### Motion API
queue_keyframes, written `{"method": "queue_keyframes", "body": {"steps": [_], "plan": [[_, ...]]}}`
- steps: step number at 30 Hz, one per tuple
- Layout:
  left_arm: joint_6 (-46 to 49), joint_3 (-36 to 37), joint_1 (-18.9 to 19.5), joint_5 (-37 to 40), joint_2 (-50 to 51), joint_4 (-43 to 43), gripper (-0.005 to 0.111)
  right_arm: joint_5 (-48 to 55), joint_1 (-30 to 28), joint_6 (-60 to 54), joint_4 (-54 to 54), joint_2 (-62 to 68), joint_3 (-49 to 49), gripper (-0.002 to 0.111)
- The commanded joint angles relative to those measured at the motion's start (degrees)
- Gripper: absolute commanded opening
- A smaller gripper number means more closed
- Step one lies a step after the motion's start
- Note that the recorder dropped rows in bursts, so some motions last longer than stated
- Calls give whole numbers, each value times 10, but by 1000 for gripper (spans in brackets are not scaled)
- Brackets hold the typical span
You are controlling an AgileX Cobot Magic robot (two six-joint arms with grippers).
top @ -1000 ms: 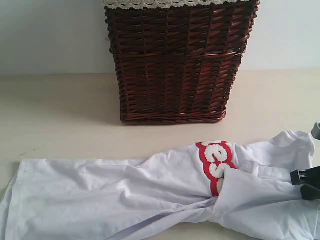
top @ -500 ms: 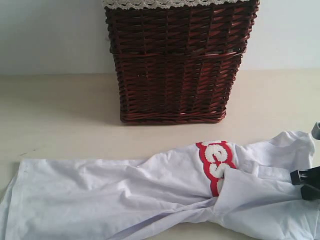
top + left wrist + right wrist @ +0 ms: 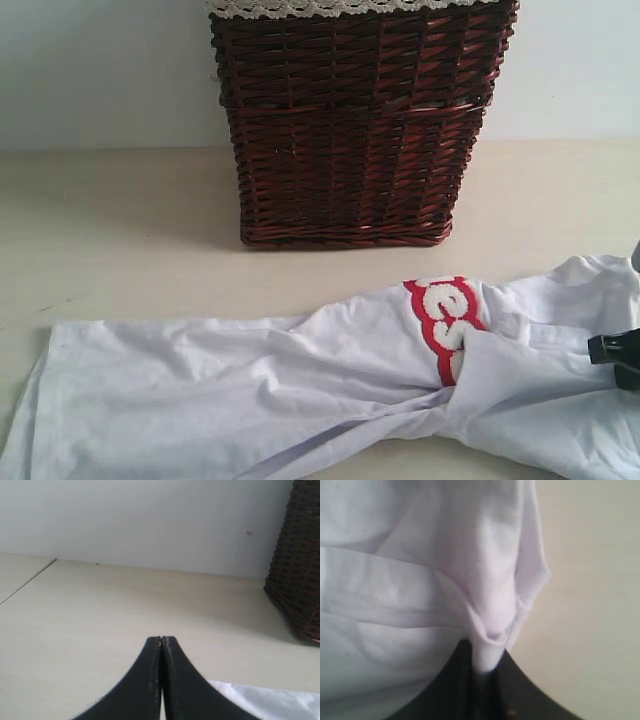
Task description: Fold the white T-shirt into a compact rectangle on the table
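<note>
Though rumpled, white T-shirt (image 3: 485, 580) between right fingers (image 3: 520, 695).

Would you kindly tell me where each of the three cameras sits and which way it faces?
Exterior view: at the table's near side, facing the basket and wall across the T-shirt; only the right gripper shows, at the right edge.
Left wrist view: low over the table, looking along the shut left gripper toward the wall.
Right wrist view: looks along the right gripper, shut on a T-shirt fold.
Shared: exterior and left wrist views both show the basket and T-shirt.
</note>
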Motion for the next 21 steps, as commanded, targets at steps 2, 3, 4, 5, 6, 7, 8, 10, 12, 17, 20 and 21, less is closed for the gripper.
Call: {"method": "queue_keyframes", "body": {"steps": [2, 3, 4, 5, 6, 7, 8, 10, 12, 17, 20, 21], "plan": [[-3, -1, 1, 2, -3, 1, 0, -11, -3, -20, -6, 0, 2, 0], [-3, -1, 1, 2, -3, 1, 0, -10, -3, -20, -6, 0, 2, 0], [-3, -1, 1, 2, -3, 1, 0, -10, -3, -20, -9, 0, 2, 0], [-3, -1, 1, 2, -3, 1, 0, -10, -3, -20, -9, 0, 2, 0], [-3, -1, 1, 2, -3, 1, 0, -8, -3, -22, -9, 0, 2, 0], [-3, -1, 1, 2, -3, 1, 0, -8, -3, -26, -9, -1, 2, 0], [-3, -1, 1, 2, -3, 1, 0, -8, -3, -30, -9, -4, 2, 0], [-3, -1, 1, 2, -3, 1, 0, -8, -3, -30, -9, -13, 2, 0], [-3, -1, 1, 2, -3, 1, 0, -8, -3, -30, -9, -22, 2, 0], [-3, -1, 1, 2, -3, 1, 0, -22, -3, -53, -9, -23, 2, 0], [-3, -1, 1, 2, -3, 1, 0, -23, -3, -70, -9, -23, 2, 0], [-3, -1, 1, 2, -3, 1, 0, -22, -3, -75, -9, -23, 2, 0]]}}
